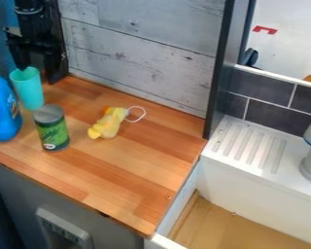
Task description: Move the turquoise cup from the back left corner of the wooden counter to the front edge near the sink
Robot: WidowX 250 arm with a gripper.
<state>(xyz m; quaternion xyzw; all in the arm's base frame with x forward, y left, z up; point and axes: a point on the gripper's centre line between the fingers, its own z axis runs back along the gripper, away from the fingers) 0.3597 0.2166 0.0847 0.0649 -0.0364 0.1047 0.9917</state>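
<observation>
At upper left, the angular black tool (35, 63), whose grip I cannot tell, could topple the tapered turquoise plastic cup (29, 90) by bumping its rim.

No words or numbers can be read. The green can's label (53, 133) bears marks too small to read, as does the blue bottle (2, 112) beside the can.

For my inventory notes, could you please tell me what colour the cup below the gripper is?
The cup is turquoise, seen in the camera view.
</observation>
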